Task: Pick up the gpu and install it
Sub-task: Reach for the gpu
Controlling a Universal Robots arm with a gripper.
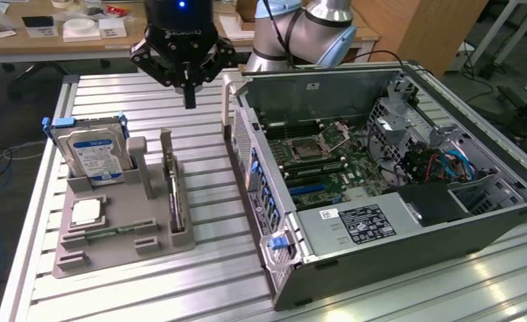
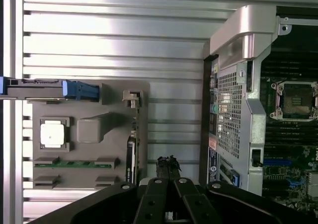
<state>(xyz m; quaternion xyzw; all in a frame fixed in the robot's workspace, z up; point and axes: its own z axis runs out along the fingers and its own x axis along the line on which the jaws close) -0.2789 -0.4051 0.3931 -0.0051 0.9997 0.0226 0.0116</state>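
While the gripper hangs above the ribbed metal table with its fingers pinched together on nothing, the gpu stands on its long edge in a slot of the grey holder, lower than the fingertips and a little off to one side of them, untouched. From the wrist view the card's thin edge lies just beside the closed tips of the gripper, with its pale bracket at the end farther from the hand. Beyond the gpu from the hand, the same holder carries a hard drive with a blue label standing upright, a square processor chip lying flat, and a narrow green memory stick lying in its groove. On the hand's other side sits the open computer case, its side panel off and its motherboard showing; the case's perforated rear wall is the part nearest the fingertips, and it stands apart from the holder
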